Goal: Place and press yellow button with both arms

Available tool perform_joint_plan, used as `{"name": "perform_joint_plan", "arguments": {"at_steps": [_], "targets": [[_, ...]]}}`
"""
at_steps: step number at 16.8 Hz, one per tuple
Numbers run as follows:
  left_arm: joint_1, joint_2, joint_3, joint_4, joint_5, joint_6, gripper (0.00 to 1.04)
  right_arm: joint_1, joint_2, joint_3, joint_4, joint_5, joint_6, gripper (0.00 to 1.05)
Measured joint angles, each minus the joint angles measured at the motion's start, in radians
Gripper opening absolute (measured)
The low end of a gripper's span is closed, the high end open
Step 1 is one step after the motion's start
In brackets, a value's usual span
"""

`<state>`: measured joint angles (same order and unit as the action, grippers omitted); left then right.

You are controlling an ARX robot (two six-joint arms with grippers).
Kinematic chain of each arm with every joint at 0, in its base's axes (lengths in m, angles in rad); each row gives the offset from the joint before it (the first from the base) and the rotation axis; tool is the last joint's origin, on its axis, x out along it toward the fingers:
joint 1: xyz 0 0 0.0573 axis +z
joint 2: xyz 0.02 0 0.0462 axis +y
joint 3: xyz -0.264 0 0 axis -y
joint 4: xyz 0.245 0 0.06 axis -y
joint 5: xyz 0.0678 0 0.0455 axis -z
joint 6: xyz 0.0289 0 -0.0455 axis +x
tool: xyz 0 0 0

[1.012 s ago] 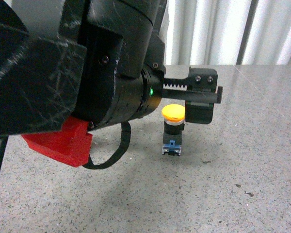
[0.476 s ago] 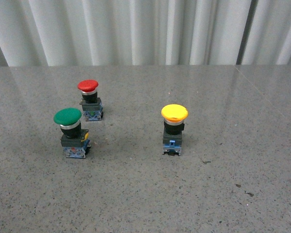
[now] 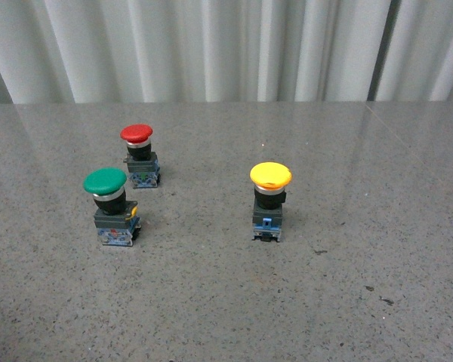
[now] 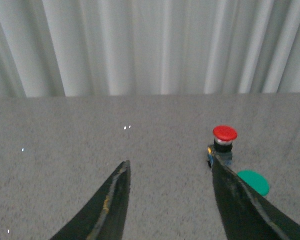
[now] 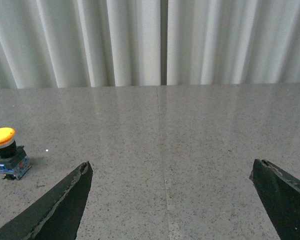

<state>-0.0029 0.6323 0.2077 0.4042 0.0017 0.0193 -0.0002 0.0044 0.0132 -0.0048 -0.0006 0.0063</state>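
Front view: only a dark sliver of the left arm in frame, at the bottom-left corner. The grey speckled table (image 3: 377, 286) runs back to a far edge against the white pleated curtain (image 3: 211, 45).

Left to right:
- The green button (image 3: 106, 183) stands upright, nearest on the left.
- The red button (image 3: 137, 134) stands upright just behind it, a little to its right. The two are close but apart.
- The yellow button (image 3: 270, 176) is near table centre, well apart from both. It stands upright on its dark base with its long axis vertical, cap up, and a blue clip facing the camera.
- Bare table lies in front of the yellow button and all the way to the right. Nothing stands between it and the near edge.

Left wrist view: the left gripper (image 4: 170, 161) has its fingers spread with nothing between them. The red button shows beyond, and one finger partly covers the green cap.

Right wrist view: the right gripper (image 5: 171, 163) has its fingers wide apart and empty over bare table. The yellow button sits off to one side, outside the fingers.
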Motion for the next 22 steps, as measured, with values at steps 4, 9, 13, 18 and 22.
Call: {"name": "perform_joint_plan", "arguments": {"at_steps": [4, 9, 13, 18, 22], "targets": [[0.002, -0.110, -0.074, -0.009, -0.002, -0.013, 0.03, 0.000, 0.000, 0.000, 0.000, 0.000, 0.000, 0.98], [0.002, -0.224, -0.137, -0.068, -0.002, -0.016, 0.02, 0.000, 0.000, 0.000, 0.000, 0.000, 0.000, 0.98], [0.002, -0.305, -0.167, -0.127, -0.002, -0.016, 0.02, 0.000, 0.000, 0.000, 0.000, 0.000, 0.000, 0.98], [0.002, -0.389, -0.193, -0.161, -0.002, -0.016, 0.02, 0.000, 0.000, 0.000, 0.000, 0.000, 0.000, 0.98], [0.002, -0.439, -0.193, -0.211, -0.002, -0.016, 0.02, 0.000, 0.000, 0.000, 0.000, 0.000, 0.000, 0.98]]}}
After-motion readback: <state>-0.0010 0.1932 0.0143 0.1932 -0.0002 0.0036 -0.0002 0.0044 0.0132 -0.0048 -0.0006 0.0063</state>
